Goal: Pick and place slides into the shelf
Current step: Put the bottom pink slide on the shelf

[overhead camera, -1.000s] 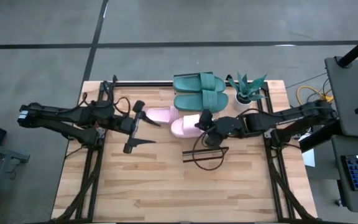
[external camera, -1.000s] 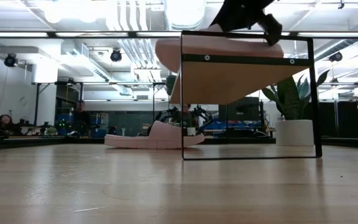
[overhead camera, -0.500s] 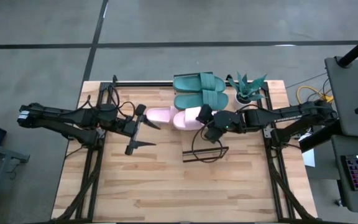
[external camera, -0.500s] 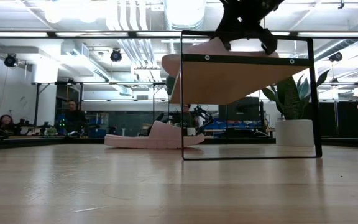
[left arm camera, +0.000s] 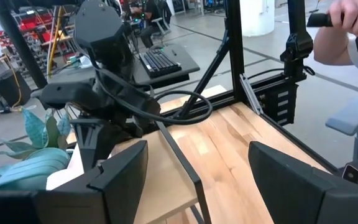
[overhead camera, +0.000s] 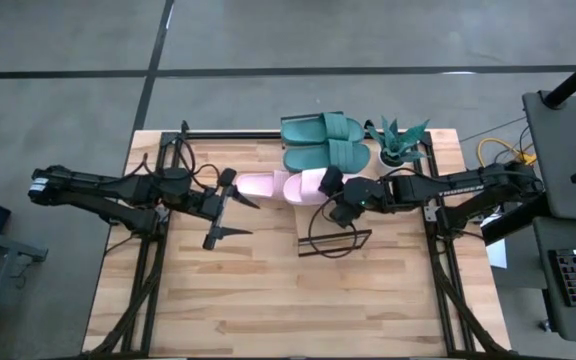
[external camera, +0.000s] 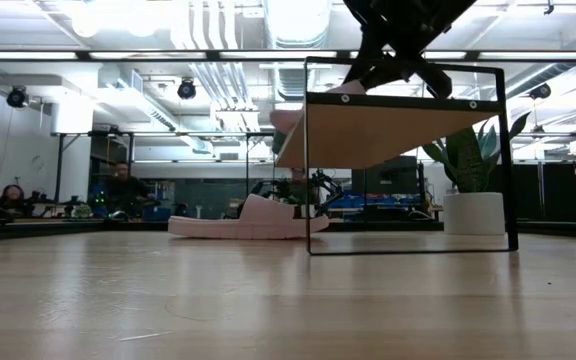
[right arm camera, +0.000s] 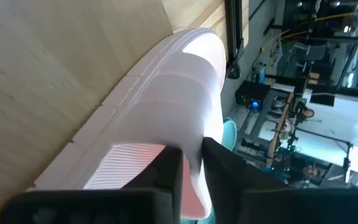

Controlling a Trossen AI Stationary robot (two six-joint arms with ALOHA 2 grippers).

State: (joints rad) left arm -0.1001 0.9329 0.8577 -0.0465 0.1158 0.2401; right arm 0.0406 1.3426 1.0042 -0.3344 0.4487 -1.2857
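**Pink slide gripped on shelf top**

A pale pink slide (overhead camera: 303, 187) is pinched by the right gripper (overhead camera: 336, 196), fingers nearly closed on its strap, on the shelf (overhead camera: 333, 240) near the table's far edge. The left gripper (overhead camera: 226, 205) is held wide open, empty, beside the second pink slide (overhead camera: 258, 184). The teal pair (overhead camera: 323, 142) lies at the far edge.

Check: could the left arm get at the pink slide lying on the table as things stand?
Probably yes. The left tool is open and empty, with bare table between it and the pink slide. The right tool is busy beyond it, on the other pink slide.
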